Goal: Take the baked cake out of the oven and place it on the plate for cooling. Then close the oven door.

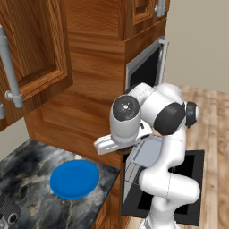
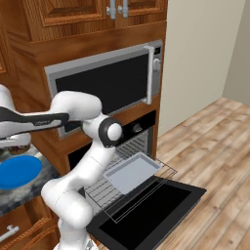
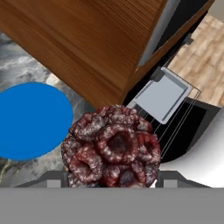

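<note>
Note small round dark-brown, red-speckled baked cake [image 3: 111, 151] clamped between gripper [image 3: 109, 178] fingertips, raised beside round flat bright blue plate [image 3: 31, 120].

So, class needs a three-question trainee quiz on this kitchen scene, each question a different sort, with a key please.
1. True or false: the oven door is shut.
2. What does the gripper hold? A) the cake B) the grey tray C) nothing
3. Fill in: the plate on the counter is coloured ____.

Key: 1 false; 2 A; 3 blue.
</note>
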